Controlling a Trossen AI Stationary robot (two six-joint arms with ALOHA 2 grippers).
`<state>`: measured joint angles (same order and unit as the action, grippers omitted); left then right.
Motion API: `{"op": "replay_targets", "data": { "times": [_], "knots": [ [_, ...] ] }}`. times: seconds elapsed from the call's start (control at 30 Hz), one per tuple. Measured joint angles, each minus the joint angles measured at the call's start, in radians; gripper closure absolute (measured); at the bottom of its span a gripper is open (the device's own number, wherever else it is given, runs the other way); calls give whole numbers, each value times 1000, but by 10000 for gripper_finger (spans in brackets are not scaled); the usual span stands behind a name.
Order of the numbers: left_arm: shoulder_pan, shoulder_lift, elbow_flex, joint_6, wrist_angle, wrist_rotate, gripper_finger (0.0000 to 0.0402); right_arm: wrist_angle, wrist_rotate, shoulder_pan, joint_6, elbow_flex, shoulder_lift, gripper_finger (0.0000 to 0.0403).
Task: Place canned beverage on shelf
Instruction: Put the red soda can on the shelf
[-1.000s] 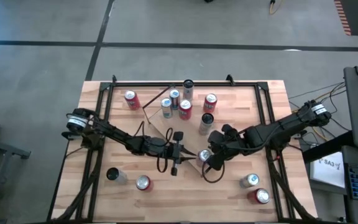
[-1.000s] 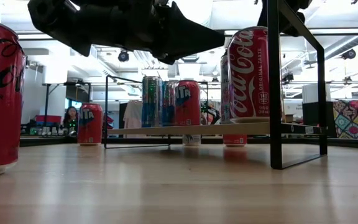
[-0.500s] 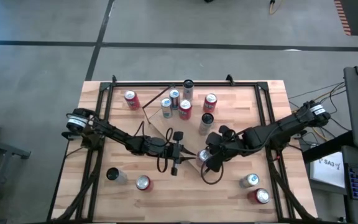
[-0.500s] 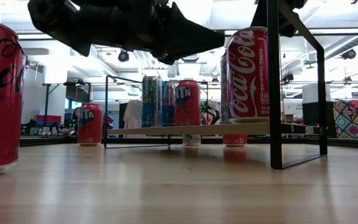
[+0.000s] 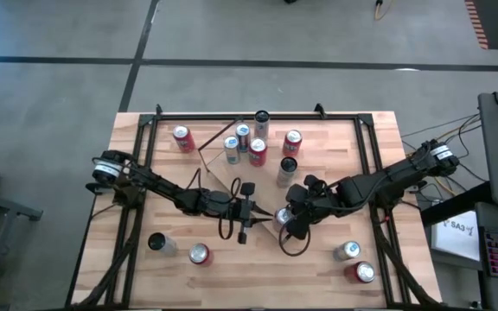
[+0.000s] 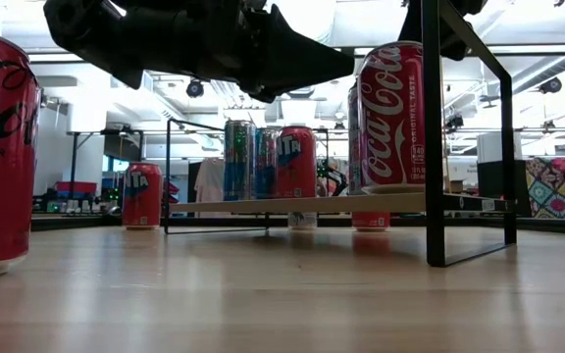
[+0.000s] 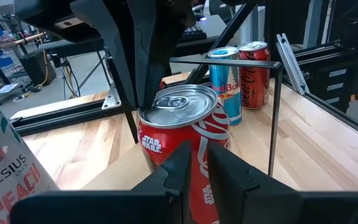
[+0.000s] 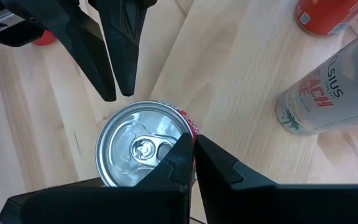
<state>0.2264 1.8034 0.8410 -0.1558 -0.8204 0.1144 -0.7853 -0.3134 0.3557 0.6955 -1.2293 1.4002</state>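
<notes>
Two dark hands meet over the middle of the light plank desk, both at one red cola can with a silver lid. That can stands upright on the near end of the shelf, a flat light-wood board raised on thin dark legs, close to its corner post. It appears to be set down, its base flat on the board in the low view.

The right hand hangs just above the can's rim with its fingers clenched together and gripping nothing. Judging by that, it has no hold on the can, and whether a fingertip touches the rim cannot be told. The left hand sits level with the can's side, just in front of it, its fingers pinched nearly together with nothing between them. It probably waits there as a guard or steadying stop in case the can tips near the edge.

Farther along the board, a green-and-silver can and a red can with a blue-and-white logo stand close together, which leaves the near end as the free spot. A white slim peach-drink can stands near the cola can, so any withdrawal calls for a careful path.
</notes>
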Motion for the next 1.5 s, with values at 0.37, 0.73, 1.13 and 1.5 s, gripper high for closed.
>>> {"op": "replay_targets", "data": {
  "times": [0.37, 0.73, 1.13, 1.5],
  "knots": [
    [0, 0, 0, 0, 0, 1, 365, 10, 9, 2, 2, 0, 0, 394],
    [0, 0, 0, 0, -1, 1, 365, 10, 10, 2, 1, 0, -3, 394],
    [2, -59, 0, -25, 66, 45, 365, 9, 5, 2, -4, 2, -31, 394],
    [18, -214, -5, -66, 220, 60, 365, 19, -25, 2, -35, -29, -30, 394]
  ]
}}
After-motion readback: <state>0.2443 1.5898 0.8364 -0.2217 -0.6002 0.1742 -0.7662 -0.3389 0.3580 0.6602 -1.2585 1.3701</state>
